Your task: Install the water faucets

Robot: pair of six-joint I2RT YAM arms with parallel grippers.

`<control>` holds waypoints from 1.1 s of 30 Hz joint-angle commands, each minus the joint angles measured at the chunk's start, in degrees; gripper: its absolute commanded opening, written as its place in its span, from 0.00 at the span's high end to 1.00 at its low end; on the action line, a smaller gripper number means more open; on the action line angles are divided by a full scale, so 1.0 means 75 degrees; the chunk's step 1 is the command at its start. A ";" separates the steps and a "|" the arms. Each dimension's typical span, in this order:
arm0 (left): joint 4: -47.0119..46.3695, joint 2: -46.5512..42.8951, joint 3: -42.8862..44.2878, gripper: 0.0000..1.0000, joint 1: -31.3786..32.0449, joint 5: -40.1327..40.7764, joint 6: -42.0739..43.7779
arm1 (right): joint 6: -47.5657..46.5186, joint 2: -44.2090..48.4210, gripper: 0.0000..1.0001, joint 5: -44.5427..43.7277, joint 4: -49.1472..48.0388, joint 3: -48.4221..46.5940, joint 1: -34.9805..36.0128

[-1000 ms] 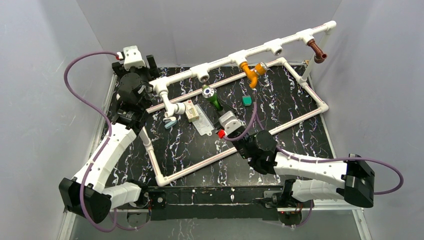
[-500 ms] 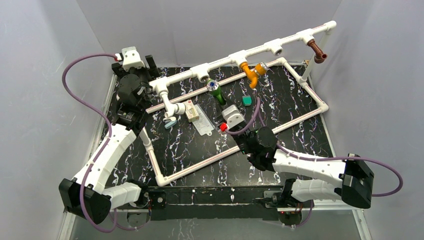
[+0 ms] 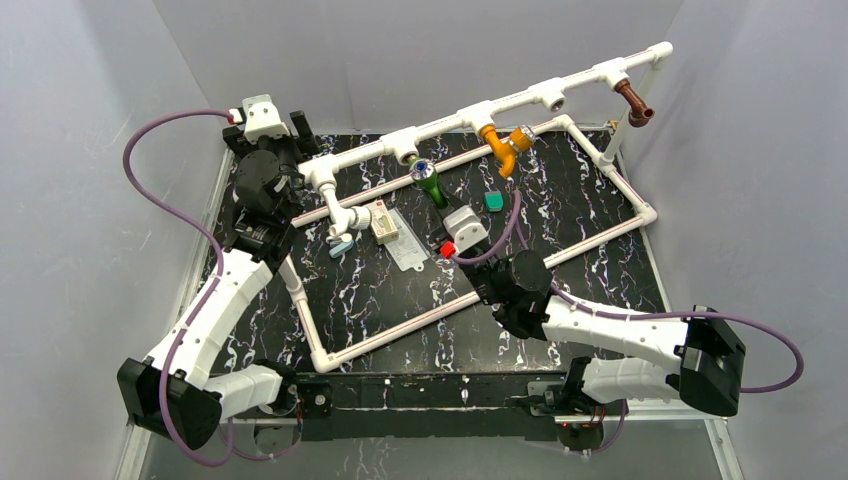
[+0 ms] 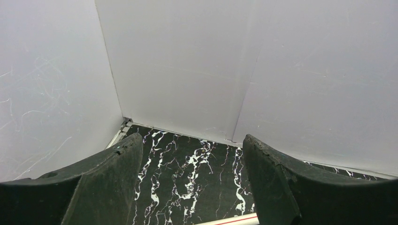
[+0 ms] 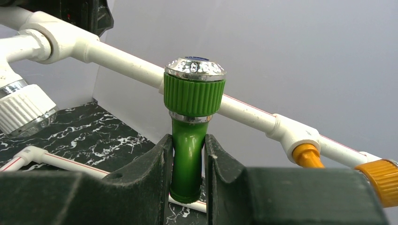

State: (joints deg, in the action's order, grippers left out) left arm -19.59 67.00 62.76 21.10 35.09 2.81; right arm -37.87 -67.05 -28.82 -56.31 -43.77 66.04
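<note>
My right gripper (image 3: 443, 204) (image 5: 187, 159) is shut on the green faucet (image 3: 430, 184) (image 5: 190, 122) and holds it up just below the long white pipe (image 3: 500, 103) (image 5: 126, 61), near an empty tee socket (image 3: 405, 150). The orange faucet (image 3: 505, 143) (image 5: 380, 178) sits in the pipe's middle socket, the brown faucet (image 3: 634, 102) in the far right one and the white faucet (image 3: 343, 218) (image 5: 21, 110) at the left end. My left gripper (image 3: 292, 128) (image 4: 190, 187) is open and empty at the back left corner.
A white pipe frame (image 3: 620, 170) lies on the black marbled mat (image 3: 560, 200). A small teal piece (image 3: 494, 201), a small white box (image 3: 382, 221) and a clear flat packet (image 3: 407, 250) lie inside the frame. Grey walls enclose the table.
My right gripper has carried the green faucet a little up and back, just under the white pipe. The left arm has barely moved.
</note>
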 commanded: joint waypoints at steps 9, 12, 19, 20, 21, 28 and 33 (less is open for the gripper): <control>0.2273 0.0454 -0.0973 0.25 0.0000 0.0122 -0.0012 | 0.0235 -0.0120 0.99 0.0119 -0.0449 -0.0524 -0.0026; 0.2284 0.0465 -0.0962 0.25 0.0002 0.0126 -0.0011 | 0.0160 -0.0237 0.99 0.0067 -0.0437 -0.0568 -0.0028; 0.2270 0.0430 -0.0986 0.25 -0.0001 0.0116 0.0004 | -0.0022 -0.0361 0.99 -0.0086 -0.0784 -0.0492 -0.0034; 0.2272 0.0444 -0.0987 0.25 -0.0001 0.0125 0.0006 | -0.0050 -0.0374 0.99 -0.0095 -0.0814 -0.0486 -0.0029; 0.2279 0.0452 -0.0992 0.25 -0.0001 0.0115 0.0010 | -0.0080 -0.0371 0.99 -0.0076 -0.0813 -0.0483 -0.0028; 0.2296 0.0476 -0.0991 0.25 -0.0001 0.0077 0.0004 | -0.0386 -0.0361 0.99 0.0151 -0.0908 -0.0423 -0.0028; 0.2308 0.0488 -0.0975 0.25 -0.0001 0.0074 0.0007 | -0.0535 -0.0241 0.99 0.0303 -0.0711 -0.0365 -0.0031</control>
State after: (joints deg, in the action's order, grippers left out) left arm -19.79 66.85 62.61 21.10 34.94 2.81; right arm -40.23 -69.87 -27.86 -58.87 -44.82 66.02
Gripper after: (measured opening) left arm 0.749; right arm 0.346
